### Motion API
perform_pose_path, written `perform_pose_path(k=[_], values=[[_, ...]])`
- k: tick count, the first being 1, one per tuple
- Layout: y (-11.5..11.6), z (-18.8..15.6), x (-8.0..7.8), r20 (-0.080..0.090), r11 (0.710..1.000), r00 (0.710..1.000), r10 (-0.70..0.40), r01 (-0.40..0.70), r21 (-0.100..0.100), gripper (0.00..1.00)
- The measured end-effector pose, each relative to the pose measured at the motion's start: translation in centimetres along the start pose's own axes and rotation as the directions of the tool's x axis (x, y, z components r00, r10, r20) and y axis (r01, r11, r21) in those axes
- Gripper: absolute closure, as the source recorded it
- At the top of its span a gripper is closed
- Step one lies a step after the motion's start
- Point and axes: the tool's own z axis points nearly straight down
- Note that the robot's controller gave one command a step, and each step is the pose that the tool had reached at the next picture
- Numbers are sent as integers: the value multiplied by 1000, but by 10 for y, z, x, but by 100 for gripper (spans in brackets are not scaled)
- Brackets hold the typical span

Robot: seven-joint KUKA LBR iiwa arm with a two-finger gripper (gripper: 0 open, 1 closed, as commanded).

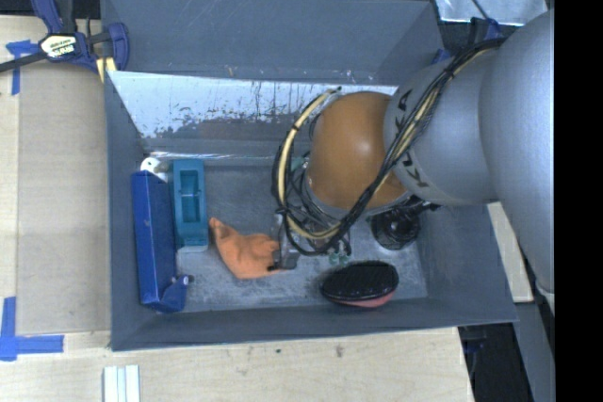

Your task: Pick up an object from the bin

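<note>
Shift your gripper (283, 257) toward nine o'clock to straddle the middle of the crumpled, soft orange lump (243, 254), not its edge; whether the gripper is clenched, I cannot tell.

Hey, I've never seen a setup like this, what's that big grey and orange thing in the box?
One camera looks down into a grey metal bin. The big grey shape is a robot arm reaching in from the right; the orange dome and cables are part of it. Its jaws are low beside a crumpled orange thing. Also in the bin: a long blue piece, a teal block, a black oval thing. Whether anything is held, I can't tell.
</note>
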Motion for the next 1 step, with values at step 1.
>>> perform_pose_path(k=[1], values=[[0,0,0,0,1000,1000,1,-1,0,100]])
